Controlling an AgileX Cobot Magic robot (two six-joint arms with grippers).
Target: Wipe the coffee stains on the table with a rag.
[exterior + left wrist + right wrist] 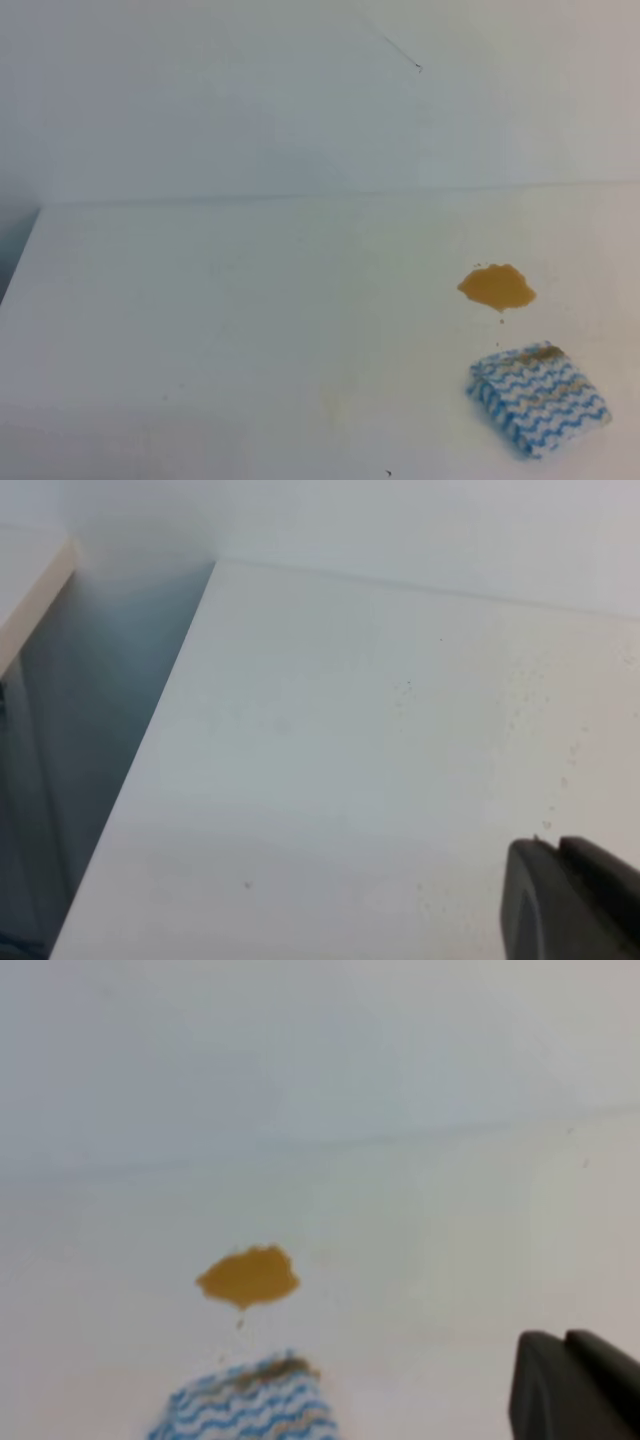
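On the white bench (250, 330), the rag (538, 398) lies just beside the coffee stain (496, 287), left of the right fingers (578, 1385), closed and empty; left fingers' (572, 898) state unclear.

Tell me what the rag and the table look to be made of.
Rag: likely a soft woven or knitted cloth, matte, with blue and white zigzag stripes and brownish smudges along its far edge. Table: probably laminate or painted board, a smooth, plain white, low-sheen surface.
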